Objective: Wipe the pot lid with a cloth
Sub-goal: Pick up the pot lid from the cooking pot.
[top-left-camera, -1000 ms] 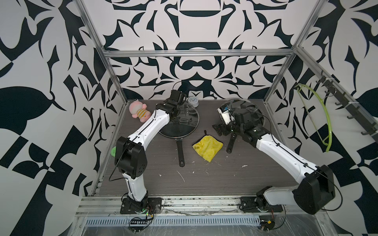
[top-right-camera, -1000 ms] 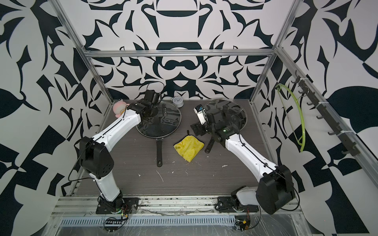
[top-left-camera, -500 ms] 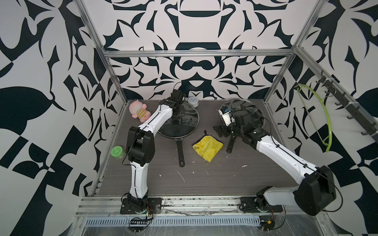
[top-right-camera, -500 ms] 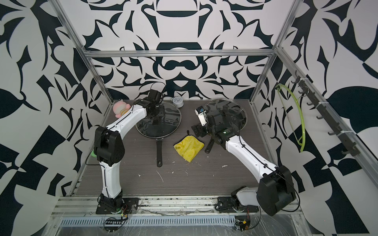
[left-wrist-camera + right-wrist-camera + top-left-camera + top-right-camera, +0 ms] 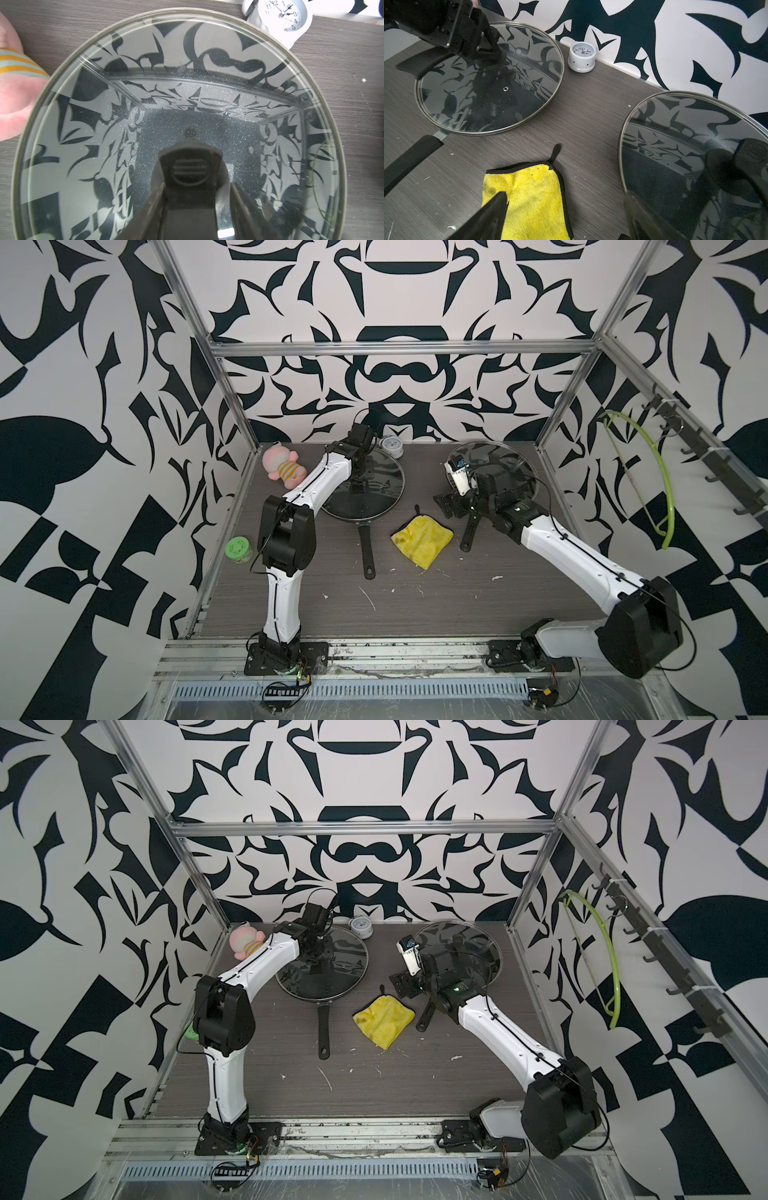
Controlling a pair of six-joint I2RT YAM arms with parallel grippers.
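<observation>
Tabletop: numbered clock; left gripper flanks lid knob, hold unclear; right gripper gapes.

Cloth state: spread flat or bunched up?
Spread roughly flat, slightly rumpled: the cloth lies on the table, black loop stretched out from one corner. Single layer or doubled: cannot tell.

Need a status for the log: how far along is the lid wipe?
Done: nothing wiped; the cloth lies on the table, ungripped. In hand: the left end effector straddles the knob of the lid, grip not clearly shut; the right end effector hangs open by the cloth. Left: grab the cloth, wipe the glass.
</observation>
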